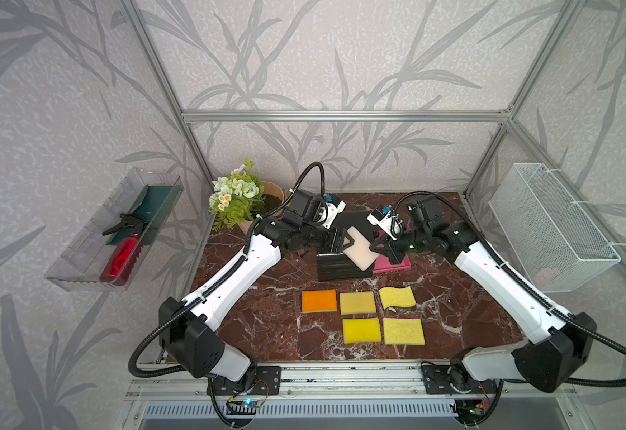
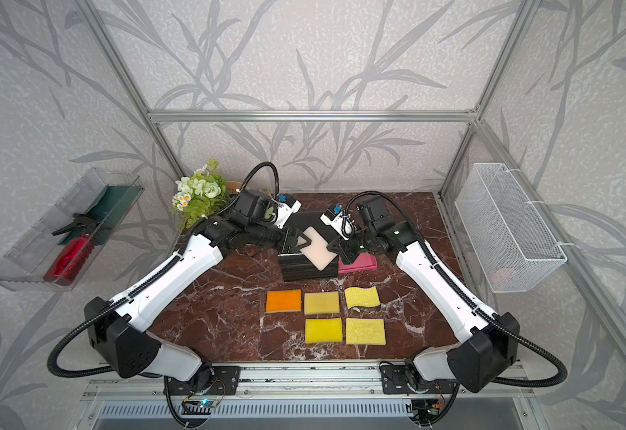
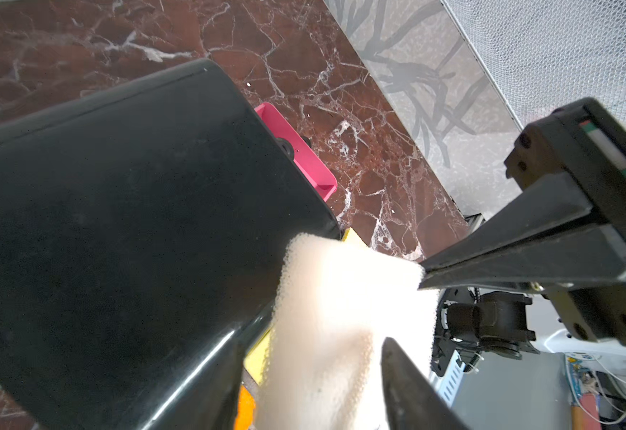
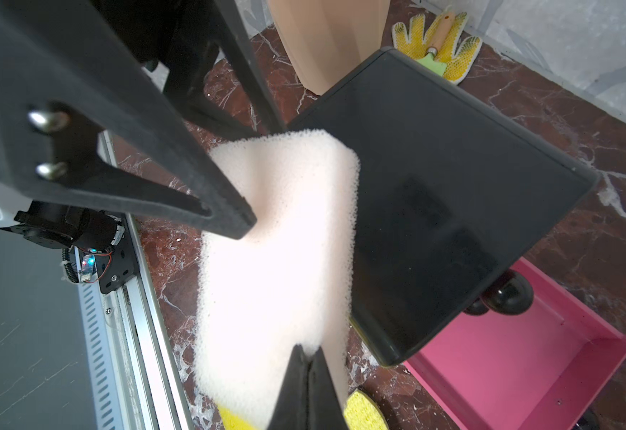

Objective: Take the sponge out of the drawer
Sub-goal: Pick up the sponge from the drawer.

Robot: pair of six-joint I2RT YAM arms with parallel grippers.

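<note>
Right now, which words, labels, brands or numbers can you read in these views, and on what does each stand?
None can be read.
The white sponge, the black drawer cabinet, the pink drawer and the red spray bottle show no print.
Any marking on the circuit board at the front rail is too small to read.

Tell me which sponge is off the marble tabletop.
The pale cream foam sponge, pinched by the right gripper with the left gripper around its other edge. The five orange and yellow sponges lie flat on it.

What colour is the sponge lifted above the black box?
The sponge is pale cream, almost white, and plain. The right wrist view shows it best.
</note>
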